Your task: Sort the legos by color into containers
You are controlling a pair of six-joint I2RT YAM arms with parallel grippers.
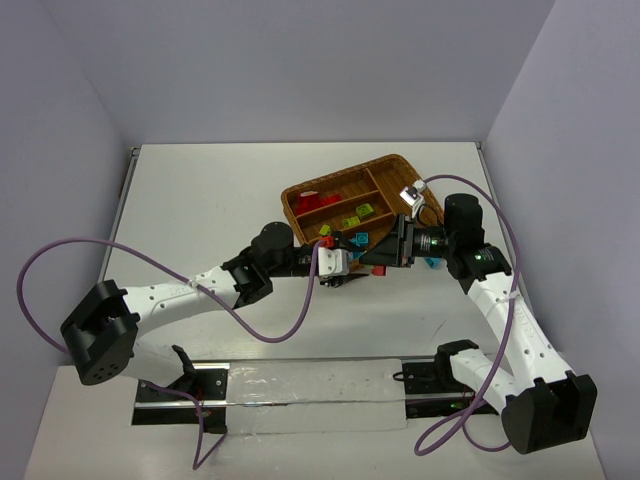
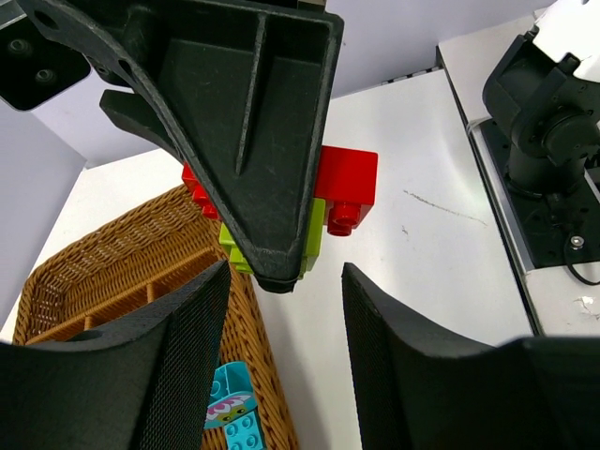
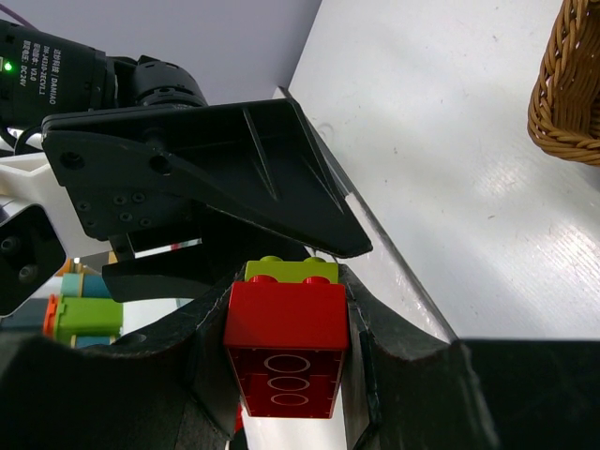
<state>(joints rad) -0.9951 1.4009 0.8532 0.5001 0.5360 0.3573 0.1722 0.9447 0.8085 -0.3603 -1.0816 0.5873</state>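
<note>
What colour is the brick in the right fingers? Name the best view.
Red, with white ovals on one face. The brick shows best in the right wrist view.

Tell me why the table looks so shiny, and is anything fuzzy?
Right wrist view: light bounces off the white table, making a bright patch; the red brick is sharp. Left wrist view: the left gripper looms huge because it's so close. Top view: even light, soft shadows.

Bright even light, soft shadows, glare on the table (image 3: 492,239), close foregrounds perhaps slightly blurred.
</note>
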